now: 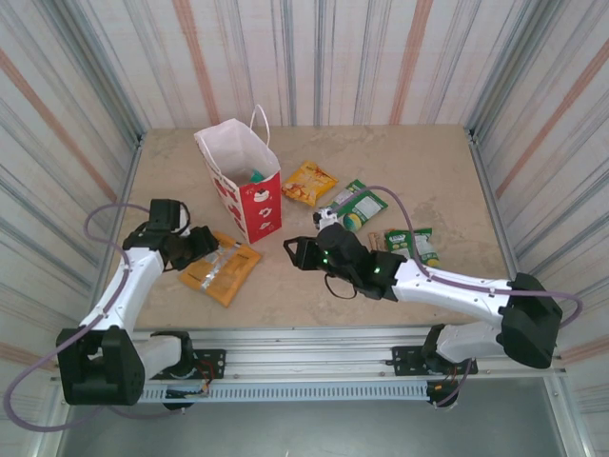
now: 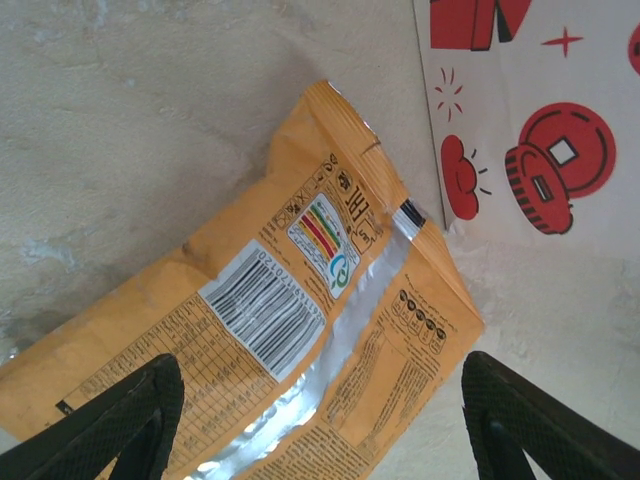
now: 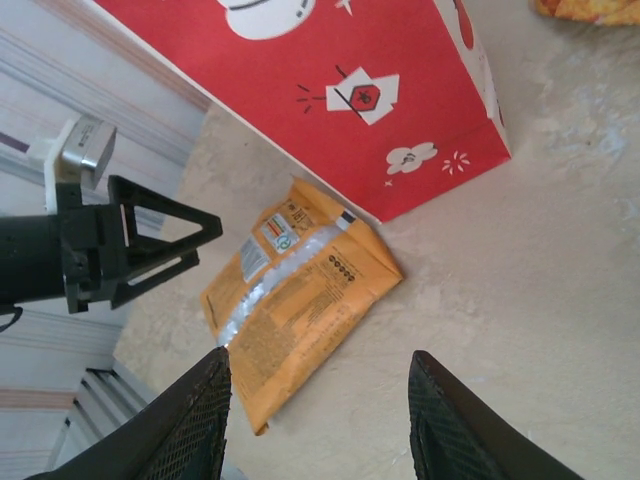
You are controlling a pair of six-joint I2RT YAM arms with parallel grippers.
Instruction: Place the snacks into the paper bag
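The orange packet (image 2: 300,300) lies back-up on the bench (image 1: 400,152), one corner just beside the foot of the paper bag (image 1: 243,186). Its back shows a barcode (image 2: 262,310), a colour-striped mark and a silver seam; the fine print is too small to read. The bag's red lower part carries white cartoon figures, and its white side shows a red coin and a red cloud. The left arm reaches forward with its wrist turned inward. The left pincer (image 2: 320,365) is spread wide over the packet's end and grips nothing. The right arm stretches low across the bench toward the bag, and the right pincer (image 3: 318,360) is also parted and empty. A yellow-orange packet (image 1: 309,183) and green packets (image 1: 360,207) lie to the right of the bag.
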